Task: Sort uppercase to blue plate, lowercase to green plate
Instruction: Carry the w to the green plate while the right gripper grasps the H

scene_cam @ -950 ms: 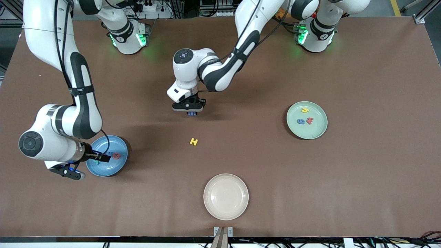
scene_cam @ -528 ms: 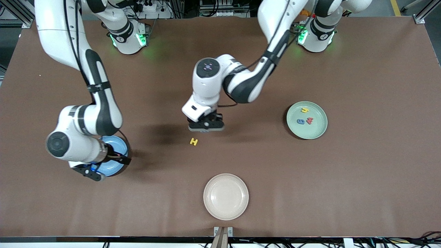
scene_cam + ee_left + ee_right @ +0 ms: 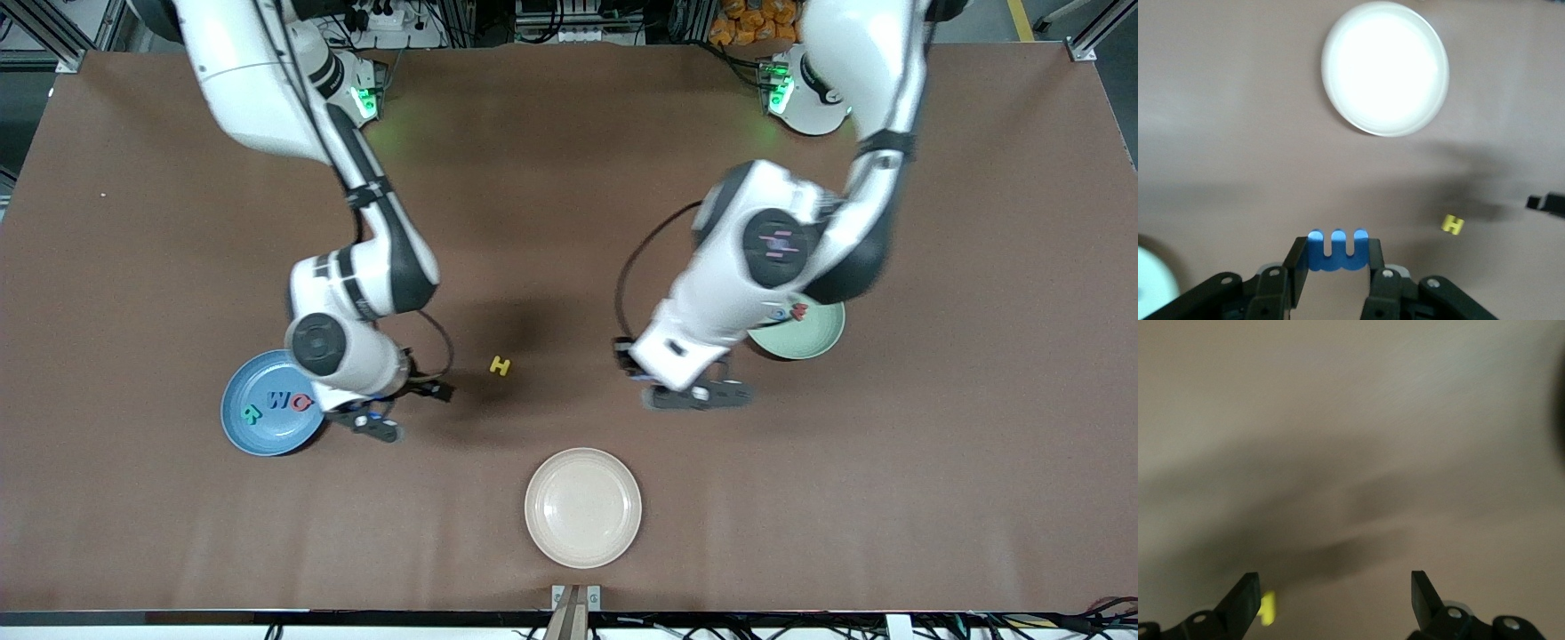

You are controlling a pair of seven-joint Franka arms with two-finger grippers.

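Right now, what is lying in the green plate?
On the green plate, only a blue letter and a red letter show at its edge. The left arm covers the rest.

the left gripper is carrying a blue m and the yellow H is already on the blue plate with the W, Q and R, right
Not quite. The left gripper does hold the blue m, but the yellow H lies on the bare table, between the two arms. The front view shows only W, Q and R on the blue plate.
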